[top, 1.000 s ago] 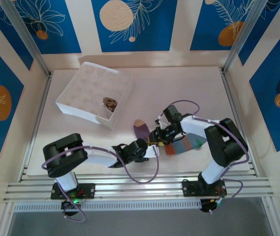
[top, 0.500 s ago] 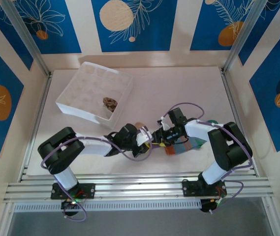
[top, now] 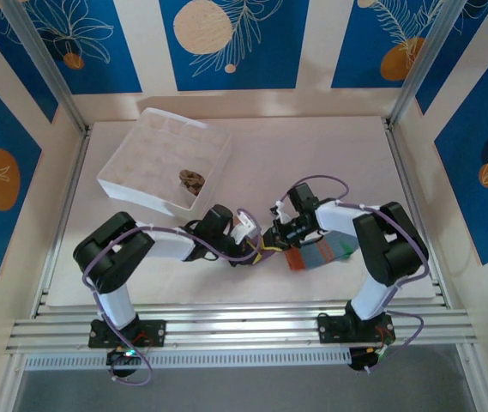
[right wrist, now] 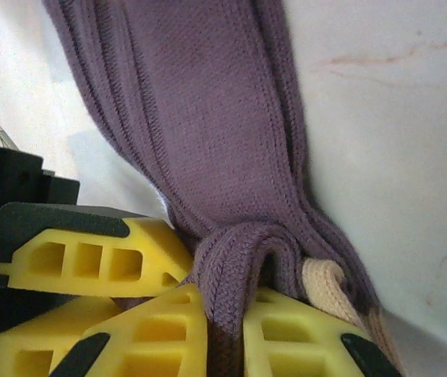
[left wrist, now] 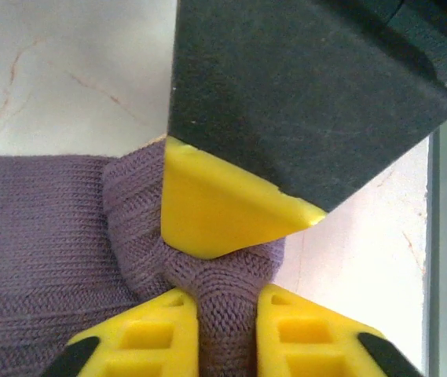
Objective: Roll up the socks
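Left fingers (left wrist: pixel 144 342) and right fingers (right wrist: pixel 294 338) both clench the purple sock (right wrist: pixel 207 102), bunched on the tabletop (top: pixel 312 154) just left of the blue-grey sock (top: pixel 325 251), so rolling well likely needs one steady pinch while the other winds.

1. Purple sock (left wrist: pixel 42 236): in the left wrist view it runs off the left and bottom edges; the other arm's black-and-yellow finger (left wrist: pixel 215 212) covers its fold; the left jaws are cut off by the bottom edge.
2. Right wrist view: the same sock leaves by the top edge; its tan toe (right wrist: pixel 322 281) is half hidden behind yellow plastic; the right jaws are cropped at the bottom.
3. Top view: both jaws meet over this sock and hide nearly all of it.
4. Blue-grey striped sock (top: pixel 316 254): partly under the right arm (top: pixel 346 221).
5. Brown sock (top: pixel 191 179) in the white box (top: pixel 145 199): too small to tell its pattern.
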Robot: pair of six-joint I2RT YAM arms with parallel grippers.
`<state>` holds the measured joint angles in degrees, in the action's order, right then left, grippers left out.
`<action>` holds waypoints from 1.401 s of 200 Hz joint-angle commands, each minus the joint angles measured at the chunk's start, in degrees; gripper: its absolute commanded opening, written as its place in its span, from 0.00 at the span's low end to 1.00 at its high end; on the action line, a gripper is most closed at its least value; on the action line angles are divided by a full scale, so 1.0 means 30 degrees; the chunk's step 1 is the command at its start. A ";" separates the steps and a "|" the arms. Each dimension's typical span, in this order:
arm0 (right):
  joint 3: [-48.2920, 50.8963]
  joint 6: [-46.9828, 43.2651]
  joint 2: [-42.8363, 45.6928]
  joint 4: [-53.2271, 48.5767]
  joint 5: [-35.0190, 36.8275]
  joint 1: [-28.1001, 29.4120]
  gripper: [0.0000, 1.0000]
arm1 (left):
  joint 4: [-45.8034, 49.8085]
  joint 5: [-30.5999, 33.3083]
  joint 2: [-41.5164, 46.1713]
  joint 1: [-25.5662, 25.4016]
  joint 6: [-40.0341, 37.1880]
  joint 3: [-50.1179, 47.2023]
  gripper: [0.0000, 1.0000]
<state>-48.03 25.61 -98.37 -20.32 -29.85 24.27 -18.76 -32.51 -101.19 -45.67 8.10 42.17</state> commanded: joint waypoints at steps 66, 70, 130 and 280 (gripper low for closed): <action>-0.0433 0.0257 -0.2339 -0.2645 0.2813 0.0809 0.06 | 0.2586 0.7387 0.6170 -0.1366 -0.5715 -0.2475 0.41; -0.0426 0.0261 -0.2353 -0.2639 0.2814 0.0826 0.06 | 0.2164 0.7998 0.6430 -0.1658 -0.6132 -0.2693 0.42; -0.0546 0.0287 -0.2397 -0.2724 0.2807 0.0966 0.06 | 0.0188 1.3854 0.5776 -0.5251 -0.9795 -0.2699 0.44; 0.1315 0.1319 0.0633 -0.2028 0.1492 0.0868 0.40 | 0.2988 1.5817 0.0847 -0.6436 -0.9940 0.0132 0.00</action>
<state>-48.42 28.34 -98.28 -22.61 -27.62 26.17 -13.39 18.87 -96.99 -65.80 -23.35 42.92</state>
